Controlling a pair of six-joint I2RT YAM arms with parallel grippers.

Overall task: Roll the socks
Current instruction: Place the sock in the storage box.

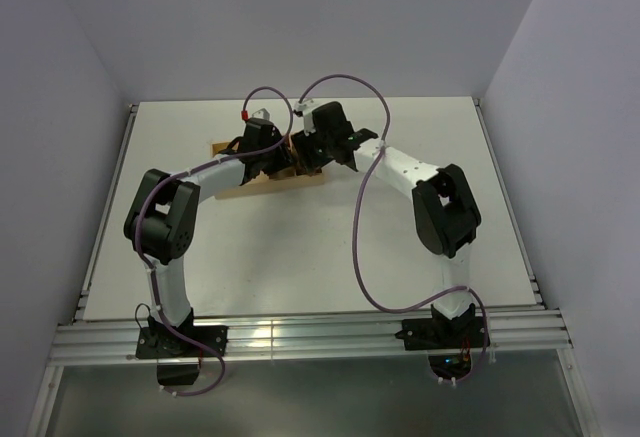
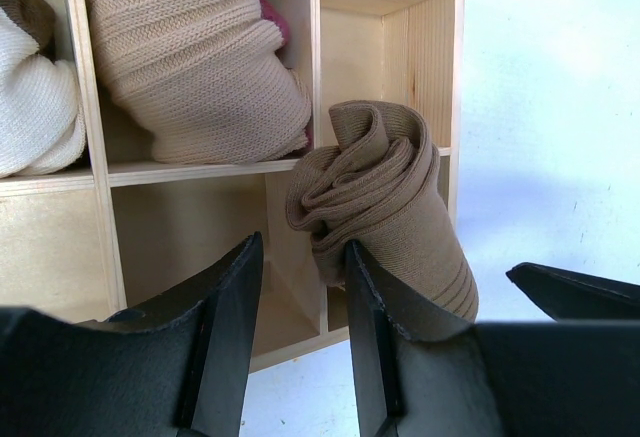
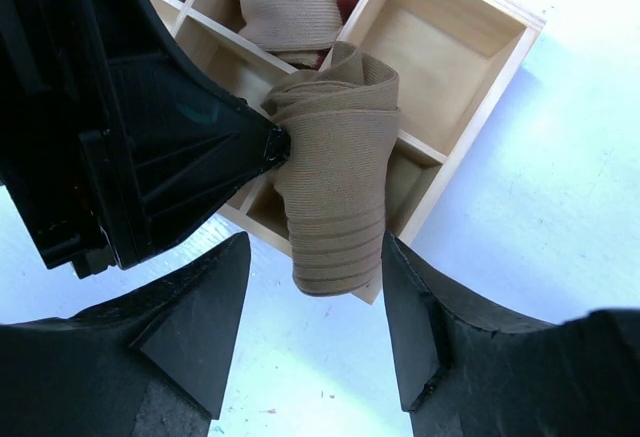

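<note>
White table [image 1: 420,257], wooden divided box [image 3: 470,47]: a rolled olive-brown sock [image 3: 340,177] stands at a corner compartment against one finger of the left gripper [image 2: 300,247], jaws partly spread; right gripper [image 3: 315,247] gapes wide, clear of it

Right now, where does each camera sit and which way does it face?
Top external: high behind the robot, looking down at the white table; the left arm and right arm show.
Left wrist: behind the left gripper, facing the rolled olive-brown sock and divided wooden box.
Right wrist: behind the right gripper, looking down on both.
Shared: both wrist views show sock and box.
</note>
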